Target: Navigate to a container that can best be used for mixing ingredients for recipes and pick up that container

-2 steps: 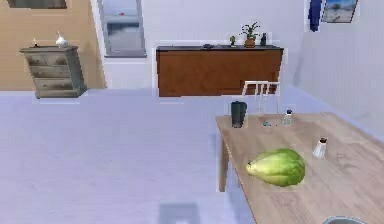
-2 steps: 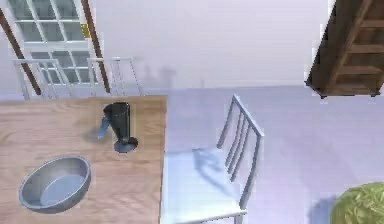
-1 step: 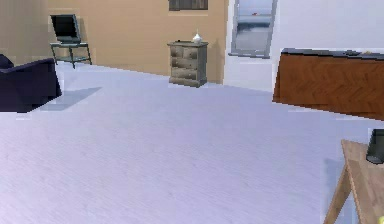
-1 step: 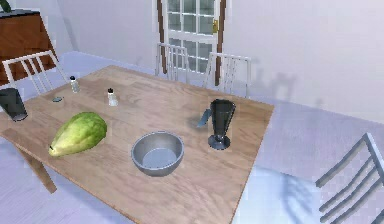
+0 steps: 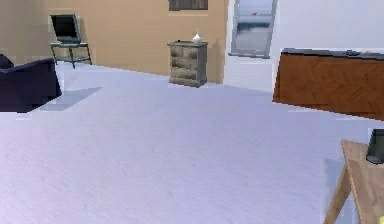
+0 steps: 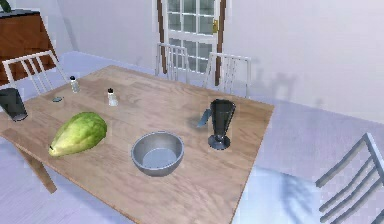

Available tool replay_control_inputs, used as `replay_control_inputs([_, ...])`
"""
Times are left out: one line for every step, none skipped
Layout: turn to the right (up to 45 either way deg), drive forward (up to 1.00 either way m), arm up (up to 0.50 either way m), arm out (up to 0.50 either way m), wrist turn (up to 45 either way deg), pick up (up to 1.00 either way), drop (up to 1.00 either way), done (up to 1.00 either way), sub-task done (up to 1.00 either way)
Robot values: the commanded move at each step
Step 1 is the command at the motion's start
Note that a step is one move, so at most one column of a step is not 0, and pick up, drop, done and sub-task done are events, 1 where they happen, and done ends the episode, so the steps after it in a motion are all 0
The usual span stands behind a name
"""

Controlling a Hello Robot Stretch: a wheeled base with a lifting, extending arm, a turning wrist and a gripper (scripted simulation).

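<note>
Approach all but done, by my reading: grey metal bowl (image 6: pixel 157 153) sits on the wooden table (image 6: pixel 150 95) alongside the robot, between a green fruit (image 6: pixel 78 133) and a dark tall cup (image 6: pixel 220 123) (both near, neither touching it). Next, I judge, comes a small nudge of the base to line up the reach, then lift, extend and grasp. As for the gripper, I cannot tell its state.

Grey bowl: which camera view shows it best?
The arm side view: the grey bowl sits whole on the wooden table, beside a green fruit. The forward view offers a table corner and a dark cup.
</note>
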Motion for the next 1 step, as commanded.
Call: replay_control_inputs([0.0, 0.00, 0.38, 0.00, 0.0, 0.00, 0.00, 0.00, 0.00])
